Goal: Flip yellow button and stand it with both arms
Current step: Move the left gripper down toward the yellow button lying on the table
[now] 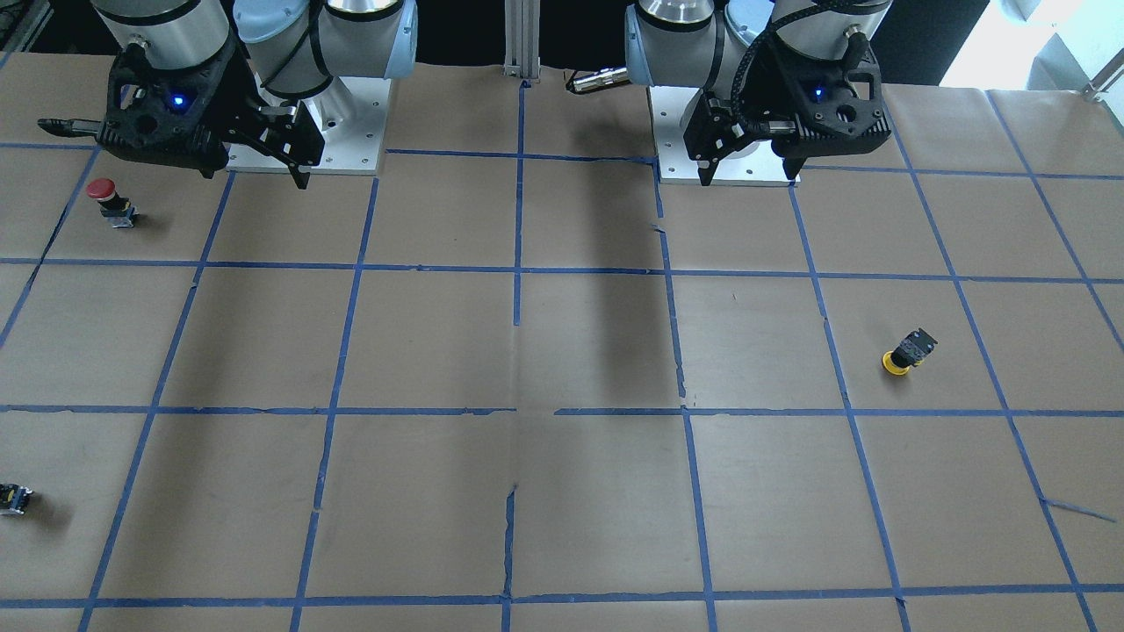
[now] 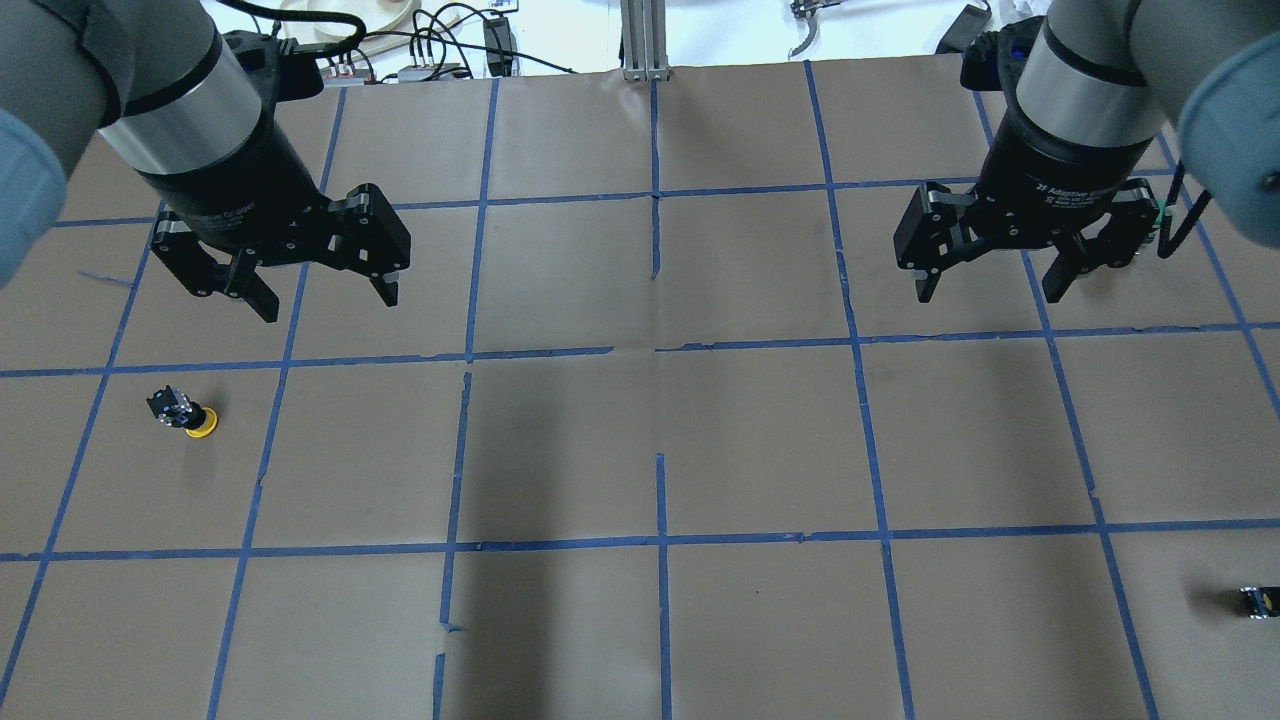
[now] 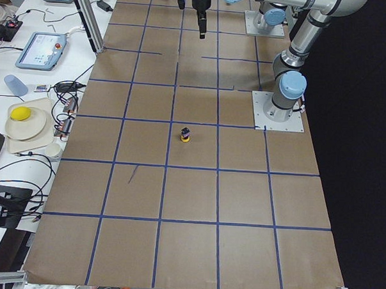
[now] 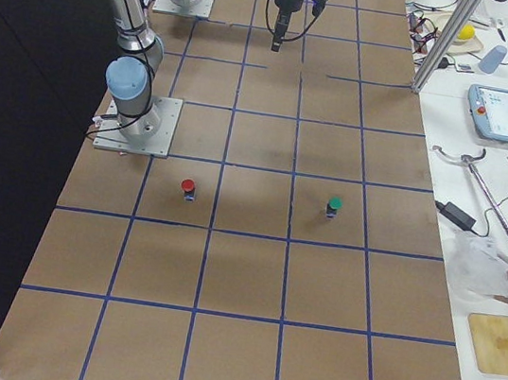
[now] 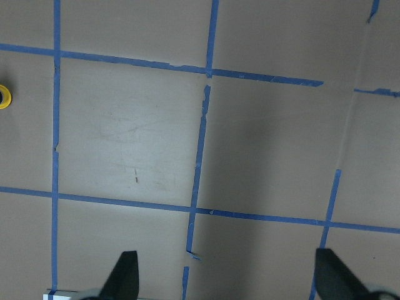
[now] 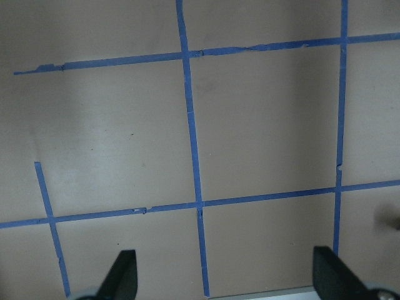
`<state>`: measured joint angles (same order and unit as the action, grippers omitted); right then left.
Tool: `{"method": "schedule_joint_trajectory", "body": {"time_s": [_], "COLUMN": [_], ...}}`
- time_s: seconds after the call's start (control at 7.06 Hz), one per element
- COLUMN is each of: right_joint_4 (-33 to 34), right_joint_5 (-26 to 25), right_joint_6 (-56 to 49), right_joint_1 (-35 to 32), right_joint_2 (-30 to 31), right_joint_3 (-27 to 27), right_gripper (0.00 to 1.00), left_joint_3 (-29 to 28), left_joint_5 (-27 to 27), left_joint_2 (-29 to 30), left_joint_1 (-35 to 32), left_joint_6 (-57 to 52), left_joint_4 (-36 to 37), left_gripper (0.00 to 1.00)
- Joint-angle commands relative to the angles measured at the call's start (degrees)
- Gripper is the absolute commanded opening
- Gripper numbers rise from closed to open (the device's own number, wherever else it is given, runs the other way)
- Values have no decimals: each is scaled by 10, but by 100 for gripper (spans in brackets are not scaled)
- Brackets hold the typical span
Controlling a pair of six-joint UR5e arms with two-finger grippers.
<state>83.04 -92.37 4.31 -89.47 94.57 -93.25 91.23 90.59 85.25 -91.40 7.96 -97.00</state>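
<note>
The yellow button (image 1: 907, 351) rests with its yellow cap on the table and its black body pointing up and tilted. It also shows in the overhead view (image 2: 183, 413), the exterior left view (image 3: 186, 134), and as a yellow sliver at the left wrist view's edge (image 5: 3, 97). My left gripper (image 2: 330, 305) is open and empty, high above the table, a grid cell away from the button; it also shows in the front view (image 1: 746, 178). My right gripper (image 2: 986, 295) is open and empty over the other half (image 1: 173, 154).
A red-capped button (image 1: 105, 200) stands near the right arm's base. A green-capped button's black body shows at the front view's left edge on the right arm's side (image 2: 1255, 600). The green-capped button (image 4: 333, 206) shows in the exterior right view. Brown paper with a blue tape grid covers the table.
</note>
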Motion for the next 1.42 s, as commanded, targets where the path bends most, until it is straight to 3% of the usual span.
{"method": "schedule_joint_trajectory", "body": {"time_s": [0.0, 0.28, 0.85, 1.13, 1.28], "right_joint_4": [1, 1, -4, -13, -5], "right_joint_5": [1, 1, -21, -10, -9], "right_joint_6": [1, 1, -3, -14, -13], "right_joint_1": [0, 0, 9, 8, 7], "right_joint_2": [-1, 0, 3, 51, 45], "right_joint_3": [0, 0, 8, 3, 8], "right_gripper": [100, 100, 100, 100, 100], "left_joint_3": [16, 72, 167, 178, 166], "left_joint_5": [-5, -2, -8, -6, -1], "left_joint_2": [4, -17, -6, 41, 93], "left_joint_1": [0, 23, 196, 315, 344], "left_joint_6": [-46, -96, -209, -221, -221], "left_joint_4": [64, 118, 221, 242, 274], "left_gripper": [92, 98, 99, 99, 100]}}
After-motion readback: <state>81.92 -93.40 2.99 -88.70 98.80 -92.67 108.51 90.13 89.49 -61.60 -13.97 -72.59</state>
